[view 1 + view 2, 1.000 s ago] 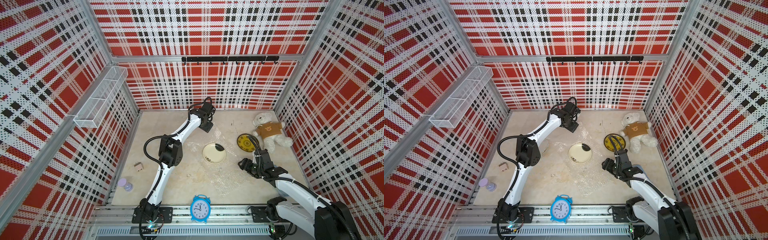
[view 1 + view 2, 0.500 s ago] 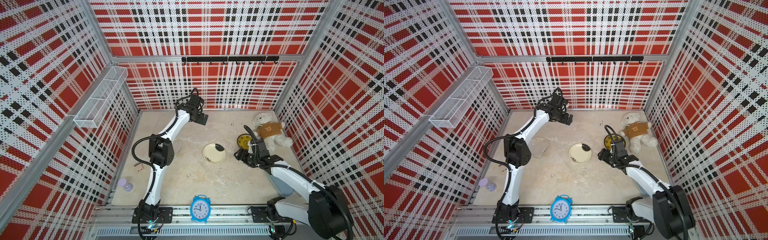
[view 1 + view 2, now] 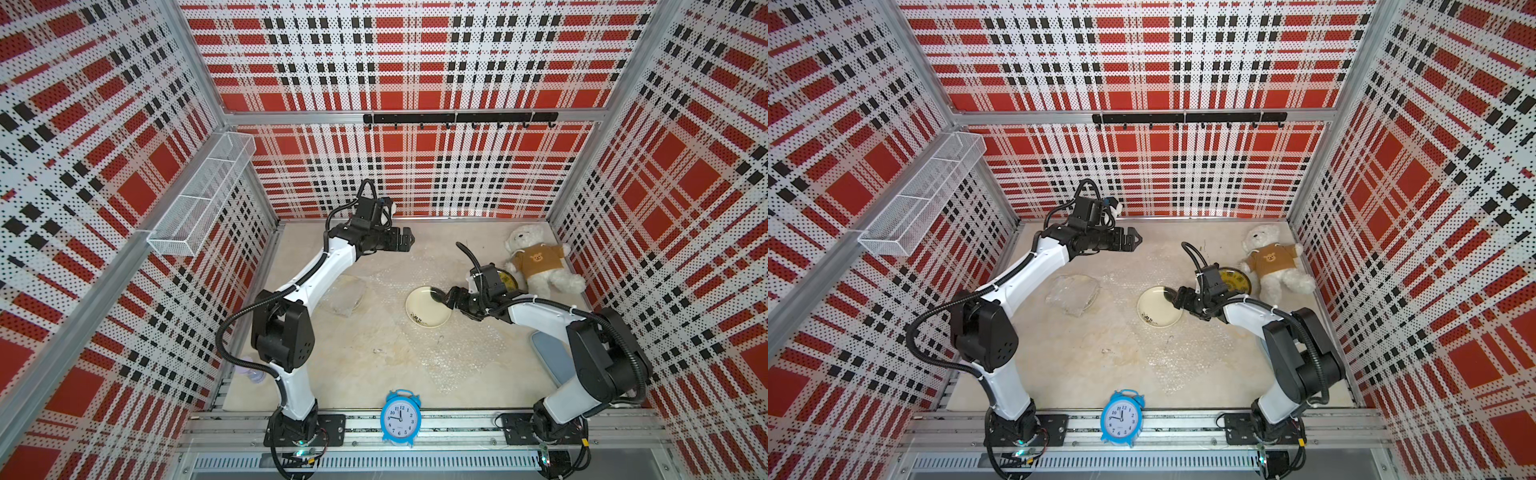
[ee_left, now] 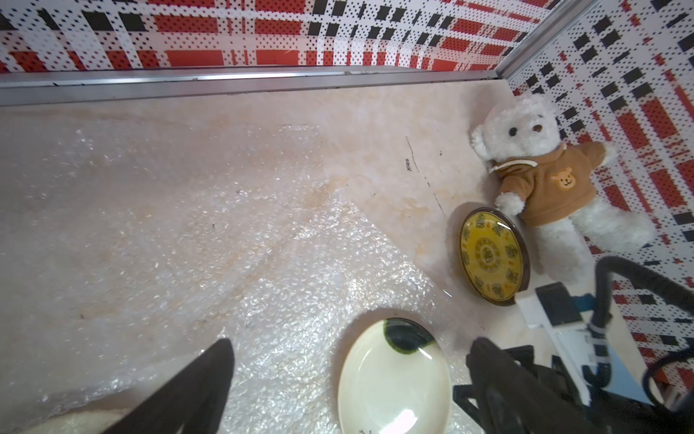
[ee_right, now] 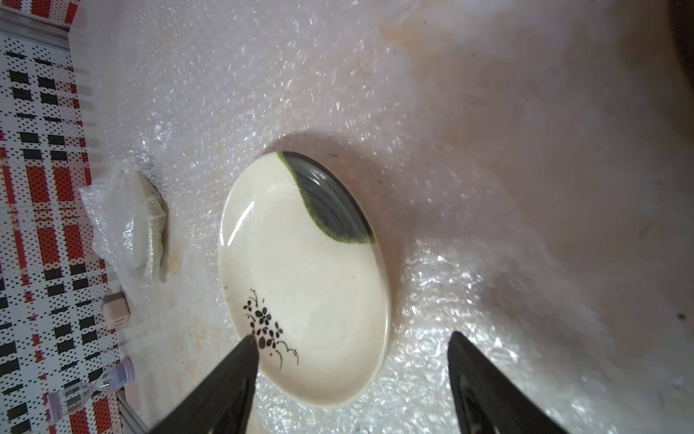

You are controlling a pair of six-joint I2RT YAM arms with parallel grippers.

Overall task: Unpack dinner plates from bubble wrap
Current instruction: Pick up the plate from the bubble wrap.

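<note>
A bare cream dinner plate [image 3: 428, 309] [image 3: 1159, 307] [image 5: 304, 270] lies on a flat sheet of bubble wrap [image 3: 455, 357] [image 4: 263, 263] mid-table. My right gripper [image 3: 445, 297] [image 5: 352, 336] is open at its right rim, with the fingers straddling the rim and no grip. A yellow black-rimmed dinner plate [image 3: 509, 280] [image 4: 490, 257] lies bare by the bear, partly behind the right arm. A crumpled bubble-wrap bundle [image 3: 345, 296] [image 3: 1073, 293] with something pale inside sits on the left. My left gripper [image 3: 409, 241] [image 4: 351, 344] hangs open and empty near the back wall.
A white teddy bear [image 3: 536, 257] lies in the back right corner. A blue alarm clock [image 3: 401, 415] stands at the front edge. A small bottle [image 3: 253, 374] and a small cube [image 5: 116, 310] lie by the left wall, and a light blue thing [image 3: 548, 353] under the right arm. A wire basket [image 3: 203, 195] hangs on the left wall.
My right gripper has moved from the front right up to the cream plate's rim, its jaws a little wider. My left gripper has opened wider and its arm has swung, uncovering the bundle.
</note>
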